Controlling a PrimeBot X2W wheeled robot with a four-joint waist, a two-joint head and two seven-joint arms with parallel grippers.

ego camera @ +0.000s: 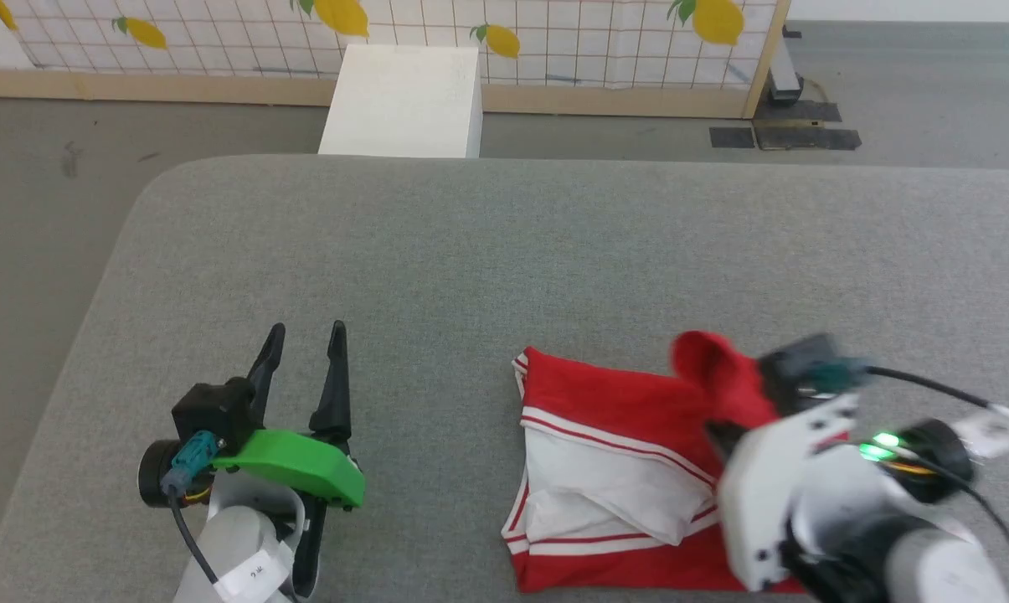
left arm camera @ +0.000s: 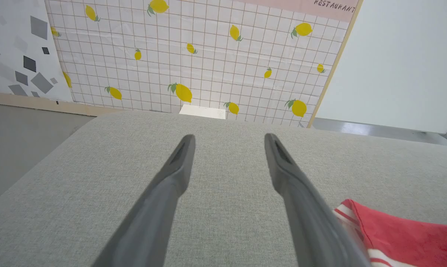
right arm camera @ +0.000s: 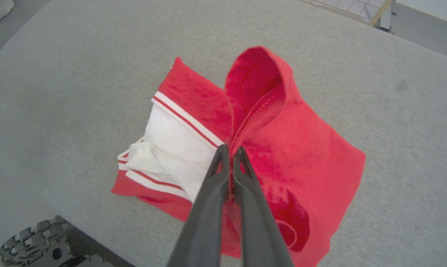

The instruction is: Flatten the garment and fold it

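The garment (ego camera: 613, 410) is a red shirt with white, red-striped sleeves, lying bunched and partly folded on the grey padded table (ego camera: 471, 251) at the front right. My right gripper (right arm camera: 230, 149) is shut on a fold of its red cloth, and a loop of fabric (right arm camera: 255, 81) stands up just beyond the fingertips. The right arm's pale wrist (ego camera: 793, 481) covers the garment's right part in the head view. My left gripper (ego camera: 307, 331) rests open over bare table to the garment's left, nothing between its fingers (left arm camera: 178, 163). A red corner of the garment (left arm camera: 401, 230) lies beside it.
A white box (ego camera: 404, 100) stands on the floor beyond the table's far edge, before a lemon-patterned tiled partition (ego camera: 554, 33). The table's rounded left edge (ego camera: 110, 276) drops to grey floor. A wheel of my base (right arm camera: 34, 241) sits below the near edge.
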